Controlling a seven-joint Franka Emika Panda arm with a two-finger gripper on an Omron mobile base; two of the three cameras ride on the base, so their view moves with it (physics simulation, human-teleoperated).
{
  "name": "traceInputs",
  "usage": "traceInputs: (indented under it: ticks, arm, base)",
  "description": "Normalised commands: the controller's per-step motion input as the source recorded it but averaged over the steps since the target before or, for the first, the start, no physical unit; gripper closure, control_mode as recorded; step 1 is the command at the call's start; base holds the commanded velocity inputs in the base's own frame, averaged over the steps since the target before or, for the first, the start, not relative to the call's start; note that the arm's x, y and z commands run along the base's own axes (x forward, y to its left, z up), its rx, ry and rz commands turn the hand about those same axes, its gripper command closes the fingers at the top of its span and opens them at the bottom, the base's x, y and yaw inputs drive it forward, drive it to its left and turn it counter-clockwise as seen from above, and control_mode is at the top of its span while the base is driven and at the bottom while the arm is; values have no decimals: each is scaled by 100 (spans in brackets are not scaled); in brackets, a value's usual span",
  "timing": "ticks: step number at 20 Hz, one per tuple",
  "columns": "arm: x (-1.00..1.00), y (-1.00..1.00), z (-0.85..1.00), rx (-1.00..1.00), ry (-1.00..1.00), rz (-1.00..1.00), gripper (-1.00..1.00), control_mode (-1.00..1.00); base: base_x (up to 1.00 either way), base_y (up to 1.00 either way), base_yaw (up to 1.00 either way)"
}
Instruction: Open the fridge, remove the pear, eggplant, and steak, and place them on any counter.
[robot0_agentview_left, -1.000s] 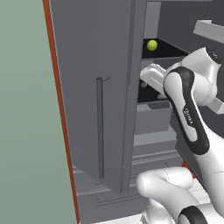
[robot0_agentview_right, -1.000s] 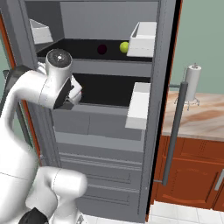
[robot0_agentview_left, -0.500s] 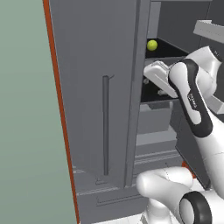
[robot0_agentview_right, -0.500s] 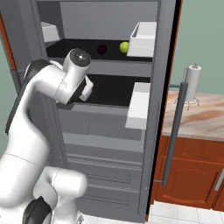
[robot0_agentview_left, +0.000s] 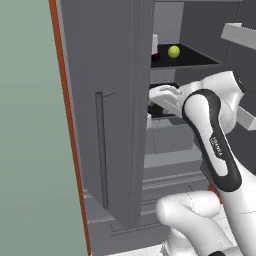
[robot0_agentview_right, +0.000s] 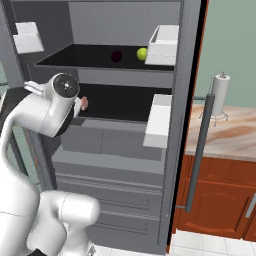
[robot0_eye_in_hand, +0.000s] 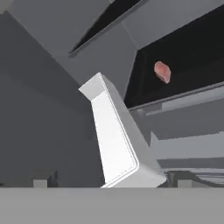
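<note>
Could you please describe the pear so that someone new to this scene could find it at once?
Look into the tall dark grey fridge with its doors open, at the upper black shelf. The small round yellow-green pear sits there, between a dark purple eggplant and a white door bin; it is the shelf's only bright item.

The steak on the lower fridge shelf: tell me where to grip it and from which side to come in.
Grip the steak across its short width, near the middle, coming in through the open front of the fridge just above the shelf. It is a small flat oblong lying on the dark shelf with bare shelf around it, so the open pincer should fit around its narrow sides.
</note>
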Motion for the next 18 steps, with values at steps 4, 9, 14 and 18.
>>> traceInputs:
  ticks: [4, 9, 14, 18]
  arm:
    - [-50, 100, -3, -6, -21, 12, -100, -100]
    - [-60, 100, 14, -12, -3, 5, -100, -100]
    - [-51, 100, 77, -14, 25, 0, -100, -100]
    - [-11, 64, 98, -11, 19, 0, -100, -100]
  base:
    - [0, 0, 0]
    - [0, 0, 0]
    - [0, 0, 0]
    - [0, 0, 0]
